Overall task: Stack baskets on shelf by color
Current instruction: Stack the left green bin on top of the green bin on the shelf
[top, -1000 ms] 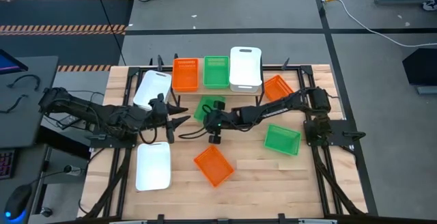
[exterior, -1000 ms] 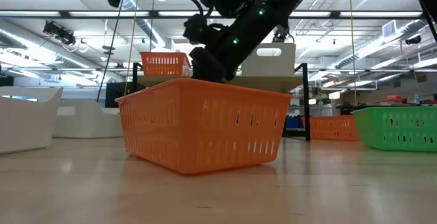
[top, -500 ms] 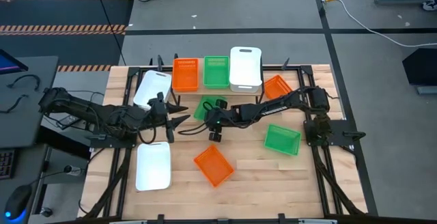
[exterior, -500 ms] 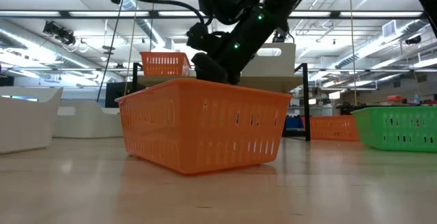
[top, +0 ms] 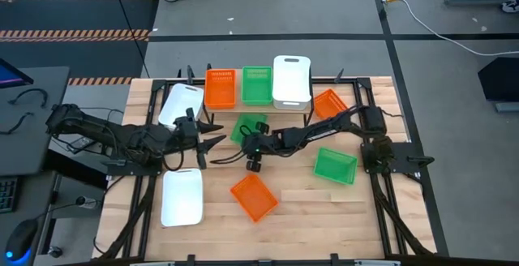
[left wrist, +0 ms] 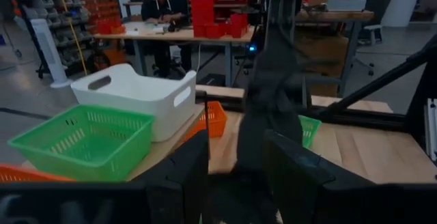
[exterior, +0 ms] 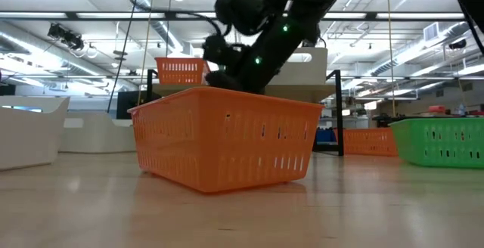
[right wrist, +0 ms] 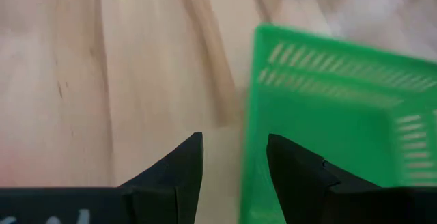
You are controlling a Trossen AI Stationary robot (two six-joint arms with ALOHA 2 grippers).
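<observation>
Reaching for the loose green basket (right wrist: 328, 108) just in front of the shelf (top: 324, 80), we hover our right gripper (right wrist: 233, 157), fingers apart, at its rim. Next we should straddle that wall and close; our left gripper (top: 212, 144) waits beside, also parted.

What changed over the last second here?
The right gripper lowered a little, onto the near rim of the green plastic basket on the table, jaws open, nothing gripped. The left gripper, the wooden shelf and other baskets stayed put.
</observation>
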